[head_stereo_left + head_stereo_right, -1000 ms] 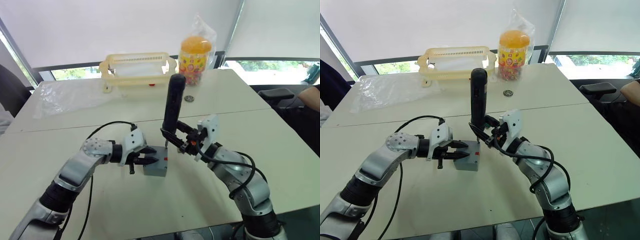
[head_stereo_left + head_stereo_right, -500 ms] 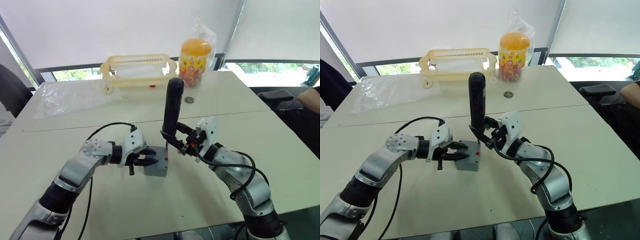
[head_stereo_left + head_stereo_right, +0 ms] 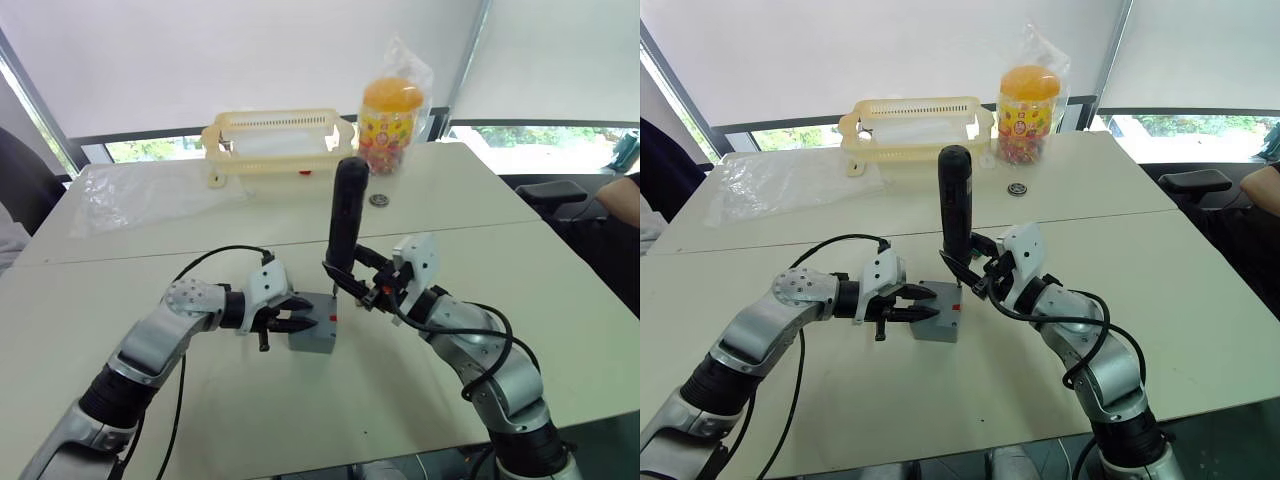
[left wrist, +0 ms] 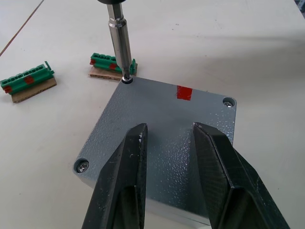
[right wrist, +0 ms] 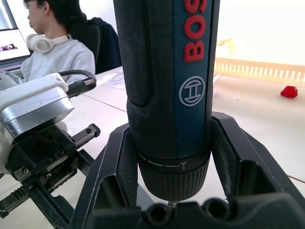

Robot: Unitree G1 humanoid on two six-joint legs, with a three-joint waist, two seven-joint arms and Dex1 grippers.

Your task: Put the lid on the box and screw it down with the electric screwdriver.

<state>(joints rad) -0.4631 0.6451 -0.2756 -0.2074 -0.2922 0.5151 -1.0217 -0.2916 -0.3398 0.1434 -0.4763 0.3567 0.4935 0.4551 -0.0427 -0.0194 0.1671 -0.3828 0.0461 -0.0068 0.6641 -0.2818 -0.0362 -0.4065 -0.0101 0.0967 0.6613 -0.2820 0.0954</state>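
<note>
Right gripper [image 3: 978, 272] clamps electric screwdriver [image 3: 956, 205] upright, bit seated in a corner screw of lid [image 4: 162, 138], which sits on box [image 3: 937, 324]. Left gripper [image 4: 167, 143], fingers parted, presses the lid top to steady it.

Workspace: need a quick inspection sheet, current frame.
Surface: pale table, two tops butted together.
Job's things: lid seated on box; electric screwdriver upright, bit on a corner screw.
Clutter: yellow basket, candy jar in a bag, plastic sheet, two green connector pieces.
End effectors: left end effector open, fingers over the lid; right end effector shut on the screwdriver.
Cables: black cable looping over the left arm.
Surroundings: seated person, blinds, windows.
</note>
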